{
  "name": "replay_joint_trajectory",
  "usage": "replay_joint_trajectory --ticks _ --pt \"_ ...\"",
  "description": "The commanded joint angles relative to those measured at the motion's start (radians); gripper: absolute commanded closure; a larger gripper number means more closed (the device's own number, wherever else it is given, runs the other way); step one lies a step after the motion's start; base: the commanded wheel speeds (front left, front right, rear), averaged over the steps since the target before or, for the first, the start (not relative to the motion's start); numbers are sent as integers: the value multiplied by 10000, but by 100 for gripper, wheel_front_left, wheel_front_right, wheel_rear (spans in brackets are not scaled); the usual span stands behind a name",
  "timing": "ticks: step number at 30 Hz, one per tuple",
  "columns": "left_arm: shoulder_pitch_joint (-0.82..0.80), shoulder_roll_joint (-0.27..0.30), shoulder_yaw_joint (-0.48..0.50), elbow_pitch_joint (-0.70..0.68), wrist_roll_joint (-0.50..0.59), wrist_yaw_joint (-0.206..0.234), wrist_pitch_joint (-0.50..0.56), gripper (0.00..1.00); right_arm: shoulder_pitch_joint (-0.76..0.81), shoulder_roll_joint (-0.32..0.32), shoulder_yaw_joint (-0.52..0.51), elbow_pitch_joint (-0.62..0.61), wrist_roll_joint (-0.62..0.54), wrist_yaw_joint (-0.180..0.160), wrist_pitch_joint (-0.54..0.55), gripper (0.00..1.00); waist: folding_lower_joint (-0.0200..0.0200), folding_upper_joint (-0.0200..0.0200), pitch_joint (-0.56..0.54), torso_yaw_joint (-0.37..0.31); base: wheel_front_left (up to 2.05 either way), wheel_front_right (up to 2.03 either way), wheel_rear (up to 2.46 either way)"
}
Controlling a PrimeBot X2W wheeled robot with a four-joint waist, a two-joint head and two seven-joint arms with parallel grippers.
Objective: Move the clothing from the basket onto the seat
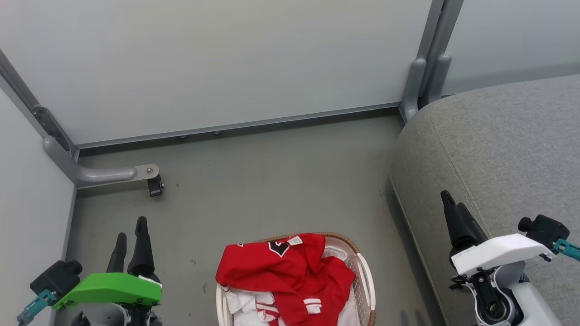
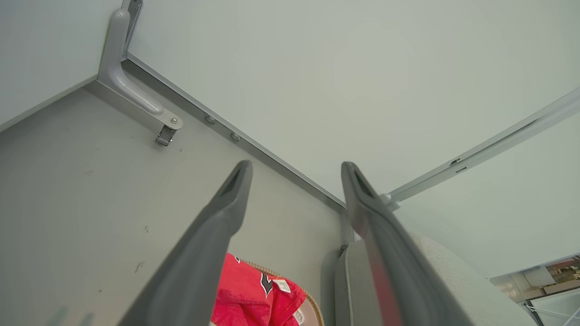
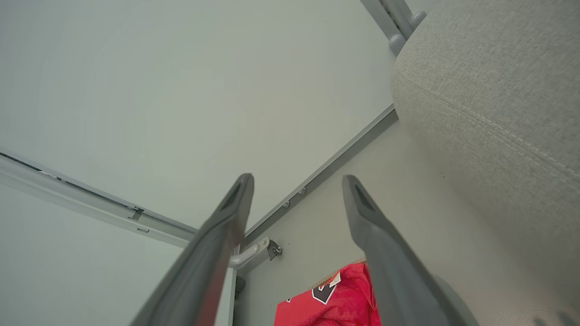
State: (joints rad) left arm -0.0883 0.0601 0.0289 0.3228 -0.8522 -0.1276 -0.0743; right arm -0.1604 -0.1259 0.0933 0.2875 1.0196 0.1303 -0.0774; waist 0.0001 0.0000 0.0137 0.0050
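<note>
Between the left claw (image 1: 131, 228) and the right claw (image 1: 453, 200), the clothing (image 1: 285, 267) is lying heaped in the basket (image 1: 366, 271), with red fabric draping over the rim on the left claw's side. Both claws are hanging with fingers spread wide, gripping nothing. The seat (image 1: 498, 149) is sitting just beside the right claw, well apart from the left one. The basket is standing on the floor (image 1: 253, 181).

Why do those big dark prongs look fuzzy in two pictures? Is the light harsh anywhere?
Left wrist view: the left hand is too near the lens, its fingers blurring toward the bottom edge. Right wrist view: same for the right hand. Head view: soft, even light; red clothing sharp, no glare.
</note>
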Motion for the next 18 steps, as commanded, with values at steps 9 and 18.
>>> replay_joint_trajectory --ticks 9,18 --pt "7 74 -102 -129 1609 -31 -379 0 -280 -91 141 -29 -1585 3 -358 0 0 0 39 9 0 0 0" --pt "118 23 -136 -59 2898 -35 -655 0 -244 1 219 52 -2965 3 -632 0 0 0 51 21 0 0 0"
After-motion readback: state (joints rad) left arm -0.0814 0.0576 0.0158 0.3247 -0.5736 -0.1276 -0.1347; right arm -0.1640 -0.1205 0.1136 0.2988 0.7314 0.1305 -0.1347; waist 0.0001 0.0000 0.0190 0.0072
